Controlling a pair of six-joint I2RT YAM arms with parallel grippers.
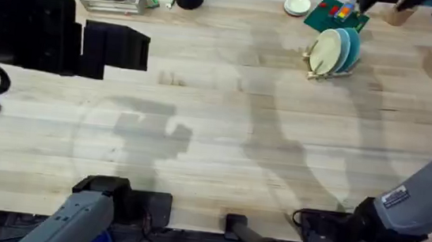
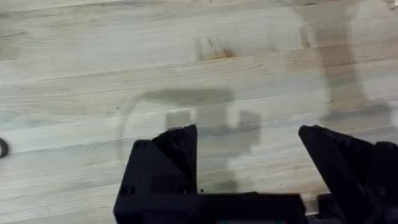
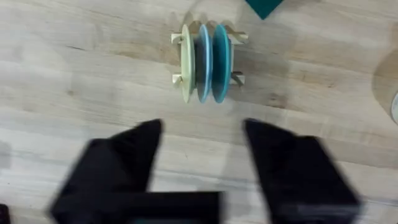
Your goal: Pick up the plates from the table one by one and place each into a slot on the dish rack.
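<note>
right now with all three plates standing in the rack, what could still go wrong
1. The rack is small and the cream plate, the pale blue plate and the teal plate stand packed on edge; a knock could tip them.
2. The right pincer hangs open facing the rack, so moving toward it might hit the plates.
3. In the overhead view a green mat with toys sits right behind the rack, so a shove could push it into them.

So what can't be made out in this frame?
- Overhead: the dish rack's dowels and base, mostly covered by the plates.
- Overhead: whether each plate has its own slot, too small to tell.
- Right wrist: right gripper fingers blurred; open, holding nothing.
- Left wrist: left gripper base cut off by the edge.
</note>
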